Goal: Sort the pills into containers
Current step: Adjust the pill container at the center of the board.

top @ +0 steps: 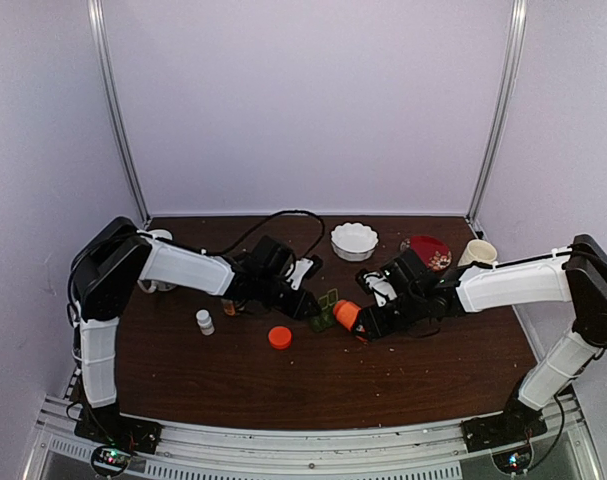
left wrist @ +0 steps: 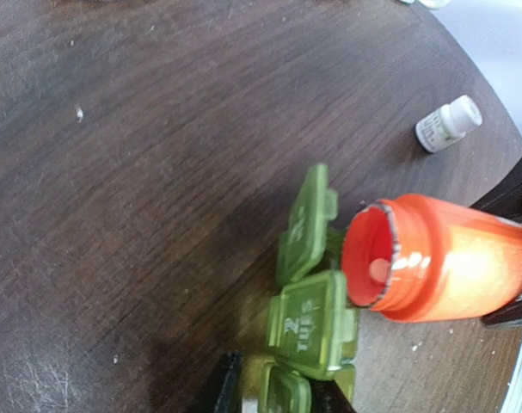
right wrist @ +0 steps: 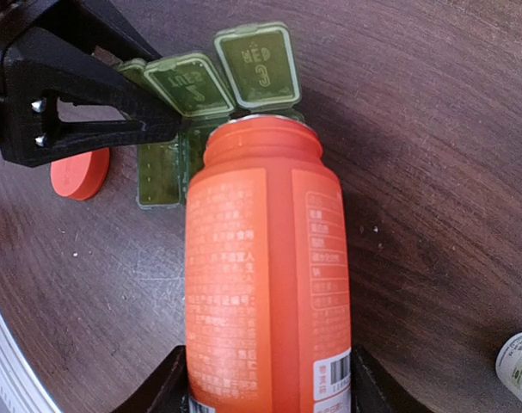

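Dark wooden table, lilac walls: right claw grips orange bottle; left claw, cannot tell.

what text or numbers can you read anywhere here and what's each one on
"2 TUES": middle lid of the green pill box.
"WED 3": the end lid beside it.
On the third lid: cut off, unreadable.
Label on the orange bottle: print too small to read.
Label on the small white bottle: blurred, unreadable.
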Robot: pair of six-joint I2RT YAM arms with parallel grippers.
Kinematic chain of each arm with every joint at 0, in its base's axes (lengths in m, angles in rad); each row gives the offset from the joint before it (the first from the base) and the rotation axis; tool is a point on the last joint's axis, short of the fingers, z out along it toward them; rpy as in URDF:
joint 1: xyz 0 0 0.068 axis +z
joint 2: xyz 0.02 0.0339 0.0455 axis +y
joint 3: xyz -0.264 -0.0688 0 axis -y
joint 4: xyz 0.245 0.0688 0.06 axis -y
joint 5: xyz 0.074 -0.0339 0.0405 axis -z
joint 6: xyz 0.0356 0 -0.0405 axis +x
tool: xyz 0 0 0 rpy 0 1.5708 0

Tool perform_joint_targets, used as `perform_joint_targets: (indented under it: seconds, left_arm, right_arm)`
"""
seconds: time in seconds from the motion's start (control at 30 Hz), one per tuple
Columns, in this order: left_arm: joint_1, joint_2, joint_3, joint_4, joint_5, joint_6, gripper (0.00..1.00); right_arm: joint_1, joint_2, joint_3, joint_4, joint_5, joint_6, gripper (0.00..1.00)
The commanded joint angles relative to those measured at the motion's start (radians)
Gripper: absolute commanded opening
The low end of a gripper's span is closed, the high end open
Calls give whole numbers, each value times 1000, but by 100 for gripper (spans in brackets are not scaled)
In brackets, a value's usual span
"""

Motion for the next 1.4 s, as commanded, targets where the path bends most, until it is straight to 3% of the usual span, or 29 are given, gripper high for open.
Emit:
perform_joint_targets:
  seconds: [0.0, 0.2, 0.47, 0.87, 1.17, 1.37]
  left_arm:
    - [13, 42, 47, -52, 29, -33, 24]
    - [23, 67, 61, -65, 30, -50, 17]
    - [23, 73, 61, -57, 41, -35, 21]
    - [19, 72, 67, -55, 47, -10, 18]
    - [13, 70, 72, -62, 39, 2, 17]
    - [10, 69, 76, -69, 29, 9, 17]
  right_arm:
    - [-7, -8, -1, 19, -21, -5, 0]
    - [-7, -25, 0, 24, -32, -8, 0]
    - [-7, -21, 1, 14, -31, -8, 0]
    - [-7, -115, 38, -28, -17, -12, 0]
    - [-7, 11, 61, -70, -5, -5, 0]
    - [-8, -15, 93, -95, -2, -12, 0]
